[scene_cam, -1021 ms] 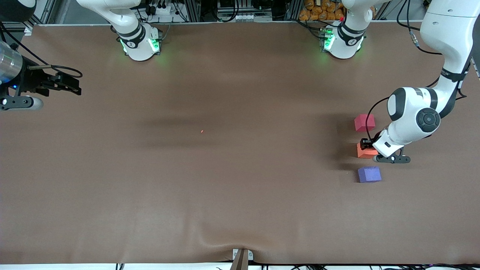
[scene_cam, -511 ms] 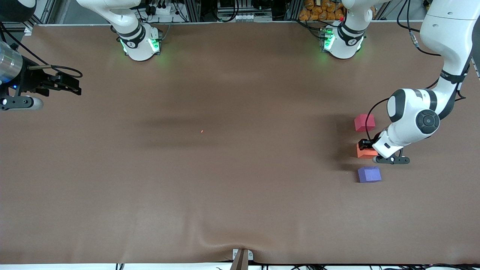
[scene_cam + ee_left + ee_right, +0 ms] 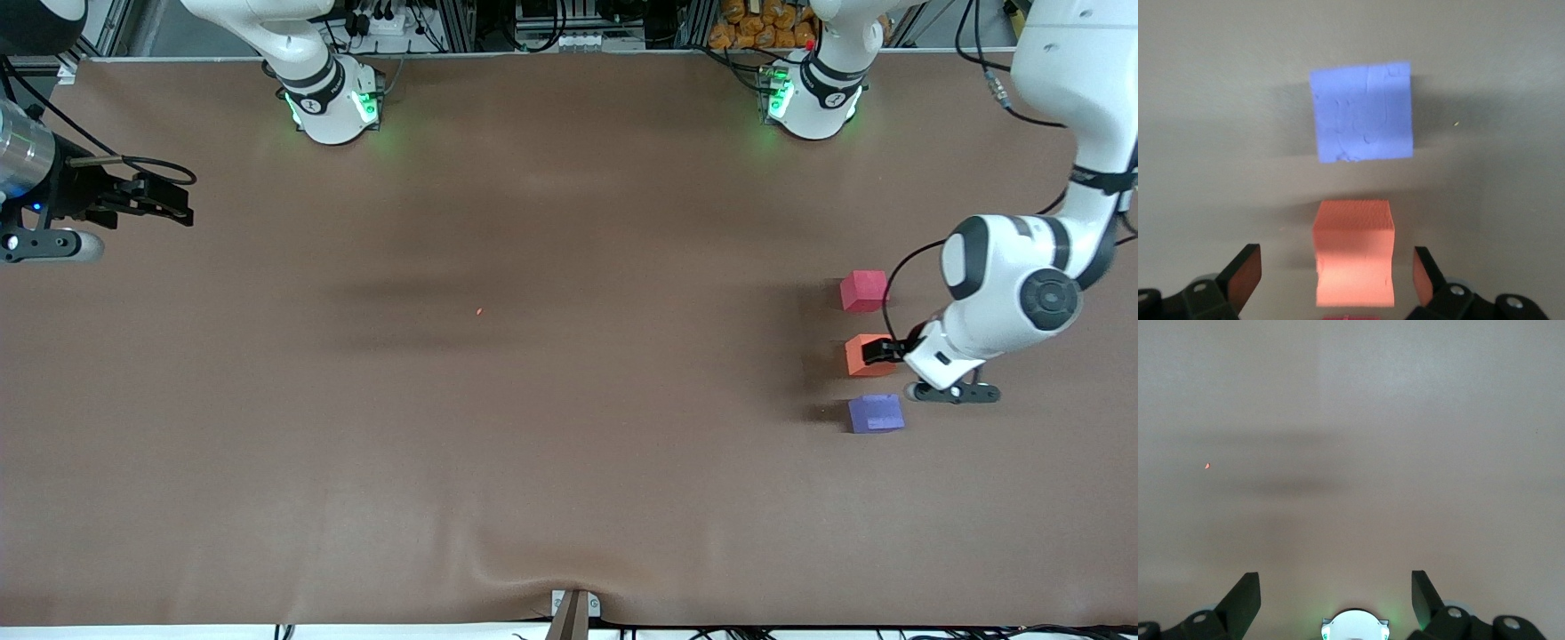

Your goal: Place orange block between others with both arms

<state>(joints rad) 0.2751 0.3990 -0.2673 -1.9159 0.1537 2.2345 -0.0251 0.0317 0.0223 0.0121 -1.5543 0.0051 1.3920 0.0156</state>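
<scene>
The orange block [image 3: 864, 355] rests on the brown table between the red-pink cube [image 3: 863, 291] and the purple-blue cube [image 3: 876, 413], the three in a line near the left arm's end. My left gripper [image 3: 885, 351] is open just beside and above the orange block, and clear of it. In the left wrist view the orange block [image 3: 1353, 247] lies between the spread fingers [image 3: 1245, 277] with a gap on each side, and the purple-blue cube [image 3: 1362, 112] lies past it. My right gripper [image 3: 182, 197] waits open over the right arm's end of the table, holding nothing [image 3: 1336, 593].
A tiny orange speck [image 3: 479, 311] lies mid-table and also shows in the right wrist view [image 3: 1207, 465]. The table cover has a ripple [image 3: 524, 569] near the front edge above a small bracket [image 3: 573, 612]. The green-lit arm bases [image 3: 333, 102] stand along the back edge.
My left gripper has opened, let go of the orange block and drawn back toward the left arm's end. The block stays between the other two cubes. The right arm has not moved.
</scene>
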